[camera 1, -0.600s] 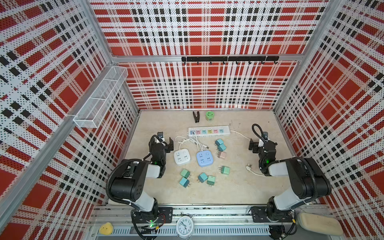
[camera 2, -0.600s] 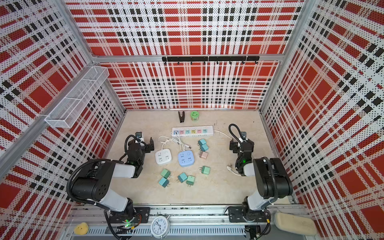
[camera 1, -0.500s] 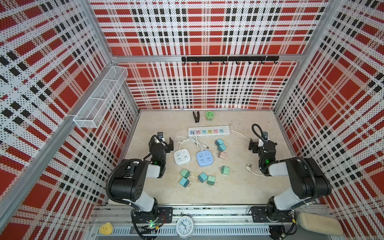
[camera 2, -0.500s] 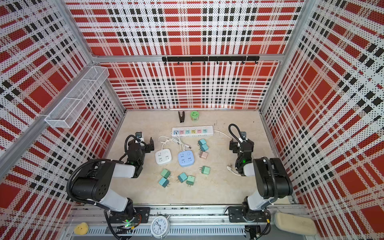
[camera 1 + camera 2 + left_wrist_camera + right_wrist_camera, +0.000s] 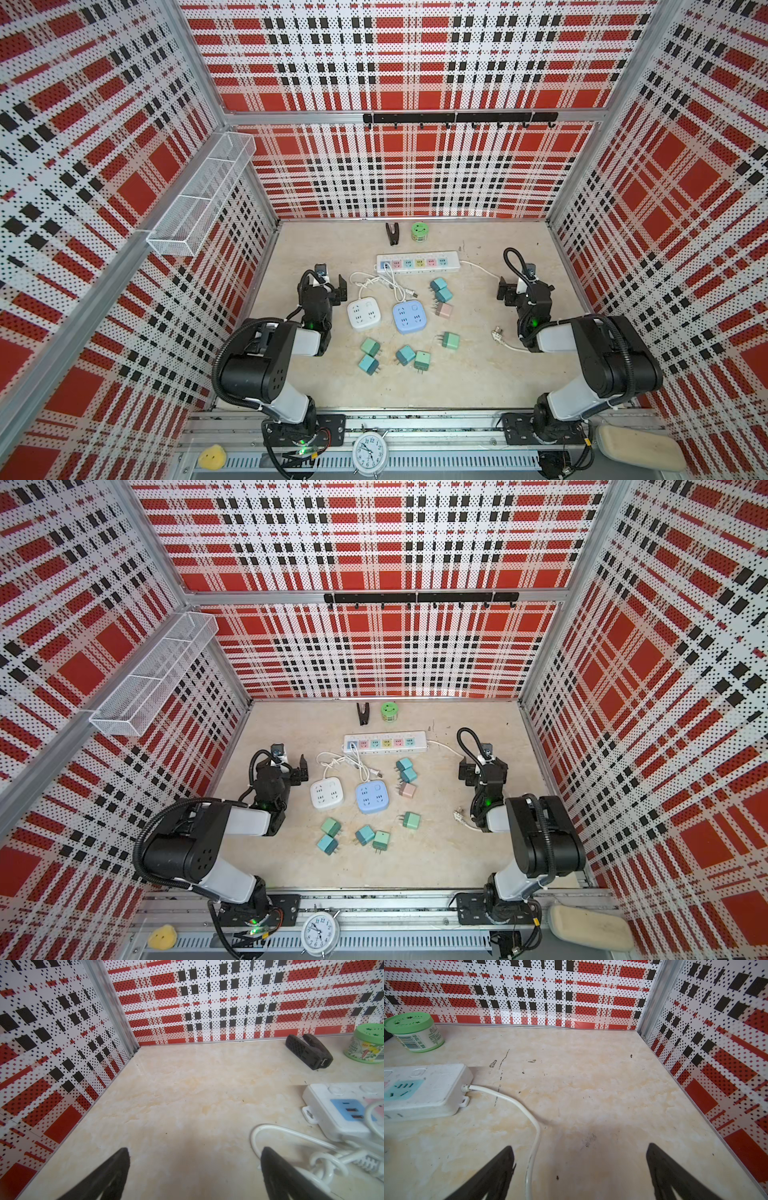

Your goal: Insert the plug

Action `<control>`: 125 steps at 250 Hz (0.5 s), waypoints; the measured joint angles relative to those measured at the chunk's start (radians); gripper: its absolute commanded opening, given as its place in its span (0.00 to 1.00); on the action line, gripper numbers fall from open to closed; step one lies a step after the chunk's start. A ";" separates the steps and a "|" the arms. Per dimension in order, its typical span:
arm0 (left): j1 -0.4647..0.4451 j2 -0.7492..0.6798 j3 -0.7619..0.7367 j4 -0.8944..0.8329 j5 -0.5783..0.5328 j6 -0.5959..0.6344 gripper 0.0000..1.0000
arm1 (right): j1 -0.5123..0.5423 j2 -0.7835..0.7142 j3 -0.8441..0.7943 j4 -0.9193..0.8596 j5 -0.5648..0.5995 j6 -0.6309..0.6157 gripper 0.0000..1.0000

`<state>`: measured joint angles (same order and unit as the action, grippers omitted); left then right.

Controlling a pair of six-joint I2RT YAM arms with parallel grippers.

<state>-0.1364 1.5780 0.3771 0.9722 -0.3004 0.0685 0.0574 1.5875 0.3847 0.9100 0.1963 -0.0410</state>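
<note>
The left gripper (image 5: 194,1149) and right gripper (image 5: 579,1146) both gape wide, holding nothing, either side of the power strip (image 5: 417,263) and loose plugs (image 5: 450,340) mid-frame.

Bright, even light fills the cell. In both top views the plaid walls (image 5: 415,62) bow at the edges. In the wrist views, soft shadow lies on the tabletop (image 5: 176,1095) ahead of the blurred left claw (image 5: 194,1152) and right claw (image 5: 579,1150). Pale glare marks the back wall (image 5: 502,1016) at its foot.
</note>
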 measured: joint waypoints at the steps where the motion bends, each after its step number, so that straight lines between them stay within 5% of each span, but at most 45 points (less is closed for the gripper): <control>1: 0.000 0.000 0.000 0.000 0.000 0.000 0.99 | 0.000 0.000 0.000 0.000 0.000 0.000 1.00; 125: 0.000 0.000 0.000 0.000 0.000 0.000 0.99 | 0.009 -0.002 0.000 -0.001 0.026 0.000 1.00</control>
<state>-0.1364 1.5780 0.3771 0.9722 -0.3008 0.0681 0.0666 1.5852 0.3843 0.9092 0.2226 -0.0414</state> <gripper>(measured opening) 0.993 0.998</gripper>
